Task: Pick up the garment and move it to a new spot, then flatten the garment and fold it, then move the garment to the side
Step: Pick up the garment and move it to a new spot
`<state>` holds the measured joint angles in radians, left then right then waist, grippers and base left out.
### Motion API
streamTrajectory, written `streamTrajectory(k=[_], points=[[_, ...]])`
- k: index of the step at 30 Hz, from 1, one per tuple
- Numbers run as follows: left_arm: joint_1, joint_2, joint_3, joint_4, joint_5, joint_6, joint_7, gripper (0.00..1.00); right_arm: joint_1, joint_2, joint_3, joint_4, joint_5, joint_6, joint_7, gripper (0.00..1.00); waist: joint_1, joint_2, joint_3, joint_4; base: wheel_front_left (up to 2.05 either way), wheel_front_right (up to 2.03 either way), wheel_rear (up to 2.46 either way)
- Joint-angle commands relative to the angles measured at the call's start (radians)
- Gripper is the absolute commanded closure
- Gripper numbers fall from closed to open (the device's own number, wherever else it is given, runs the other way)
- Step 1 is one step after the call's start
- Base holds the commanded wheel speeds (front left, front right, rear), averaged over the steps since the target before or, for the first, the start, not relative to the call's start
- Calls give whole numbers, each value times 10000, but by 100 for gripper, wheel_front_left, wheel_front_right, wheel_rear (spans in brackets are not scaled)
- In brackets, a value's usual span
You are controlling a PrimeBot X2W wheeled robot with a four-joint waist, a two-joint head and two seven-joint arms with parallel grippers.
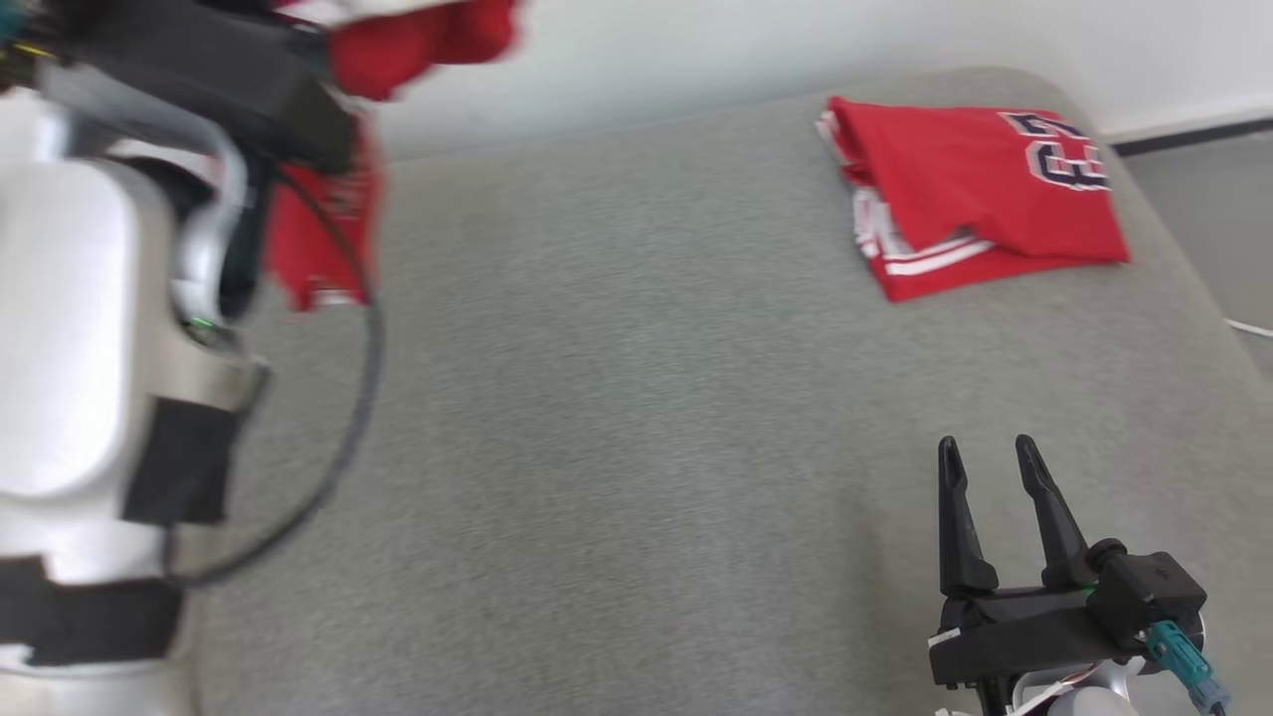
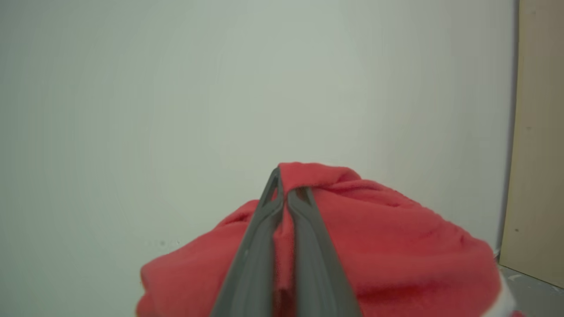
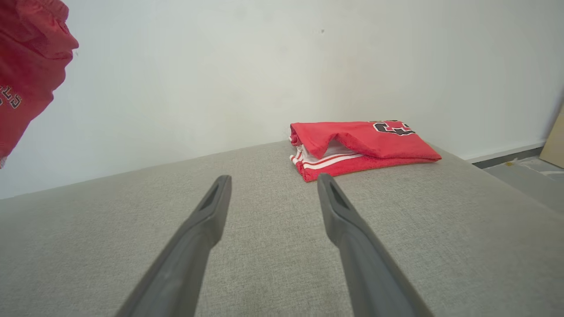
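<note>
We note the left arm raised high at upper left, its pale forearm close to the head camera. The left gripper (image 2: 288, 185) has its fingers pressed together, pinching a fold of the red garment (image 2: 387, 251), which hangs bunched and fleecy above the cushion (image 1: 617, 398). The right gripper (image 1: 990, 452) sits low with fingers spread and nothing between them. The cushion is grey, coarse-woven and round-cornered. A folded jersey (image 1: 980, 194), red with white stripes and dark lettering, lies at its far right corner.
</note>
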<state>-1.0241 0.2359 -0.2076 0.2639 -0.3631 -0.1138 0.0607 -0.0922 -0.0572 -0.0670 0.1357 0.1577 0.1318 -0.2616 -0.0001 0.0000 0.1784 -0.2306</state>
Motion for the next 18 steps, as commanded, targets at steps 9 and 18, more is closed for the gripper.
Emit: streamTrajectory(k=[9, 18], points=[[1713, -664, -651, -703, -350, 160, 224, 100, 39, 94, 54, -59, 274, -26, -43, 0, 1, 0, 121, -984, 0, 0, 0], [4476, -1161, -818, 392, -770, 441, -803, 100, -126, 91, 140, -41, 396, -26, -44, 0, 1, 0, 281, -1012, 0, 0, 0]])
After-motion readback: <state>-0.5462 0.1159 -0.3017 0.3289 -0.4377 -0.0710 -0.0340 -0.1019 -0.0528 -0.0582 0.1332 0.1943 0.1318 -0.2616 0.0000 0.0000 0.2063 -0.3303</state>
